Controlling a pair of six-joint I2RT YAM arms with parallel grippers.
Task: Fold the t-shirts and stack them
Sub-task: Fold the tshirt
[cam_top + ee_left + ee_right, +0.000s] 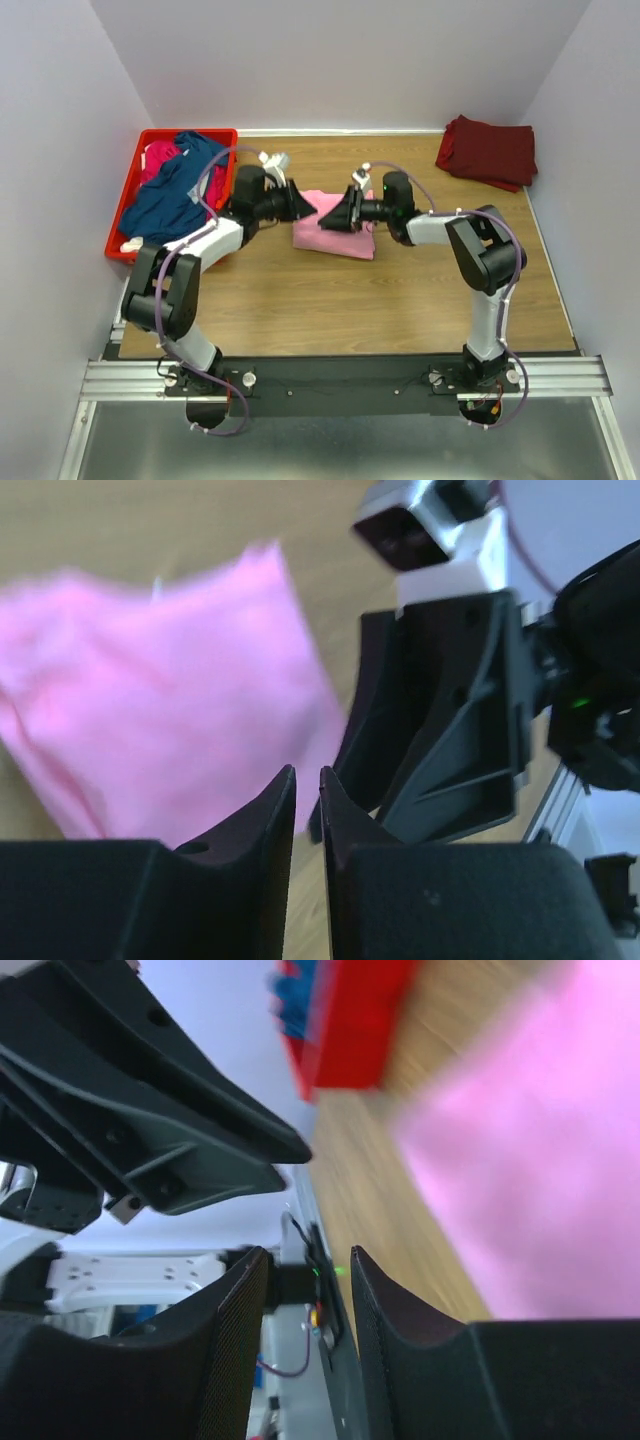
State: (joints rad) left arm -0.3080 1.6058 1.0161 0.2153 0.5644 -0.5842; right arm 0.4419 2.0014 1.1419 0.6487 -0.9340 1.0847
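On the surface [400,300], pink t-shirt [340,242] is lying beneath both: left gripper [306,773] hovering barely apart, right gripper [308,1253] wider, both empty.

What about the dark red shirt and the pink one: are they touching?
Apart. The top view shows a stretch of bare table between the dark red shirt and the pink shirt.

Crate [215,133] left, shirts [165,200] inside; folded shirt [335,240] mid-table; folded shirt [488,150] far right.
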